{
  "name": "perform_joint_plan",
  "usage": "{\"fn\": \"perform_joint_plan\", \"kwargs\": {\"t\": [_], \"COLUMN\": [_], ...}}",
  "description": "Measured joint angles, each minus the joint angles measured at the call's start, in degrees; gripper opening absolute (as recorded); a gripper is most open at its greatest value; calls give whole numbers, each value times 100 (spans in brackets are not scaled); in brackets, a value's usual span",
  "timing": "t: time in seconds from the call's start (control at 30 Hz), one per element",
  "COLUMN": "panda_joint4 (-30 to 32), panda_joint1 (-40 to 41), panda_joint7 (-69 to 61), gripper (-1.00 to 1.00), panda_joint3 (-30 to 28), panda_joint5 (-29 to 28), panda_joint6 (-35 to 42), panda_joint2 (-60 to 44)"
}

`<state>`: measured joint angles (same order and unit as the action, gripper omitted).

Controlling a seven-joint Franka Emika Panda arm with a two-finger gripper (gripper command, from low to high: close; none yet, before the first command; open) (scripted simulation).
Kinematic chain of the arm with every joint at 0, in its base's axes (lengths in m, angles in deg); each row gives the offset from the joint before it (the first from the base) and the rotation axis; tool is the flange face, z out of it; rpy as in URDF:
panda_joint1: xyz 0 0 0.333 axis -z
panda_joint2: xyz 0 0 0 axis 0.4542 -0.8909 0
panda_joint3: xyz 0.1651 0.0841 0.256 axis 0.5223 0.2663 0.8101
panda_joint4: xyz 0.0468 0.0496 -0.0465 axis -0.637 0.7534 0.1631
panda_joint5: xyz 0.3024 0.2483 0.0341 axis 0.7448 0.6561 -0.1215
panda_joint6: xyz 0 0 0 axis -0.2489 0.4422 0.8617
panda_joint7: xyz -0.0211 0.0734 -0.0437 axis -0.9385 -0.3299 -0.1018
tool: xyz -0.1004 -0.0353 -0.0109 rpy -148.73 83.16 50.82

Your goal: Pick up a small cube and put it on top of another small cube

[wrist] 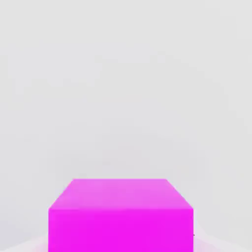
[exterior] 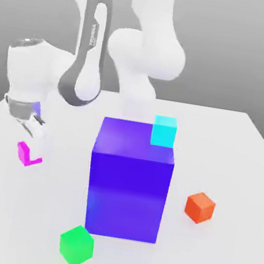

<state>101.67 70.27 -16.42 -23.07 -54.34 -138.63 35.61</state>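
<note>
The small cube (exterior: 25, 155) is plain magenta-pink and sits low at the exterior view's left, on the white table (exterior: 235, 175). My gripper (exterior: 33, 150) comes down on it from above, its white fingers (exterior: 40, 141) shut on the cube and covering part of it. In the hand view the small cube (wrist: 120, 216) lies very close to the camera, with the white tabletop behind it. A small cyan cube (exterior: 164, 131) shows at the far top corner of the big blue-violet block (exterior: 129, 182); I cannot tell whether it rests on the block or stands behind it.
The big blue-violet block stands in the middle of the table, to the exterior view's right of my gripper. A green cube (exterior: 76, 246) lies near the front edge and an orange cube (exterior: 199, 207) lies right of the block. The arm's white links rise behind.
</note>
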Motion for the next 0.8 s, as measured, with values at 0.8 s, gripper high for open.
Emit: {"fn": "perform_joint_plan", "kwargs": {"t": [0.8], "panda_joint4": [-1632], "panda_joint1": [-2023], "panda_joint7": [-940], "gripper": [-100], "panda_joint3": [1973], "panda_joint5": [121], "panda_joint6": [1316], "panda_joint2": [-317]}}
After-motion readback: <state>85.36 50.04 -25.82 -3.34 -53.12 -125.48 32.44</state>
